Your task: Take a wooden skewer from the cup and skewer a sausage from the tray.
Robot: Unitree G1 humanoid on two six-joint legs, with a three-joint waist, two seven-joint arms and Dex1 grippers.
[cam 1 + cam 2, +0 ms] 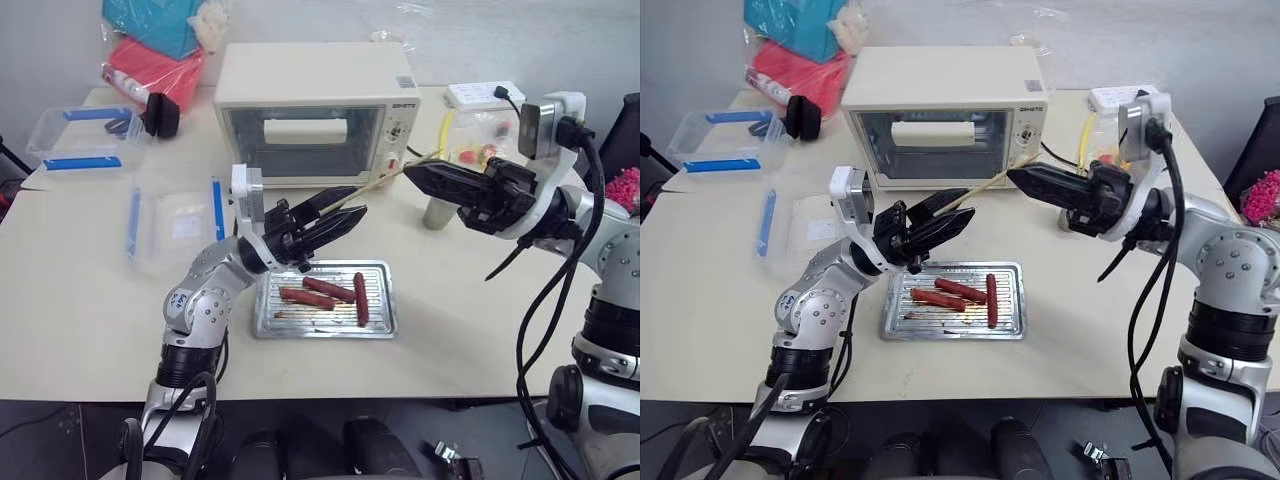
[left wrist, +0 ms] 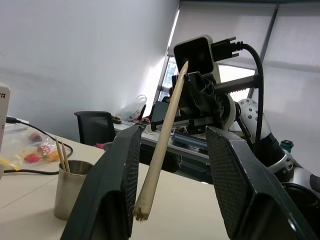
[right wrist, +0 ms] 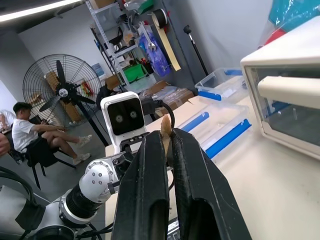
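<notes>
Above the tray (image 1: 268, 322) with its three sausages (image 1: 327, 290), the wooden skewer (image 1: 375, 184) slants between the arms: the right gripper (image 1: 412, 172) pinches its upper end, jaws shut, while its lower end reaches the left gripper (image 1: 352, 202). The left wrist view shows those jaws half open, the stick loose between them, with the cup (image 2: 72, 188) behind

- Your skewer (image 1: 378, 184) is a thin, pale stick, up in the air, tilted.
- Your grey cup (image 1: 437, 211) stands upright beside the oven.
- Three brown sausages (image 1: 329, 289) lie in your shiny tray (image 1: 385, 328).
</notes>
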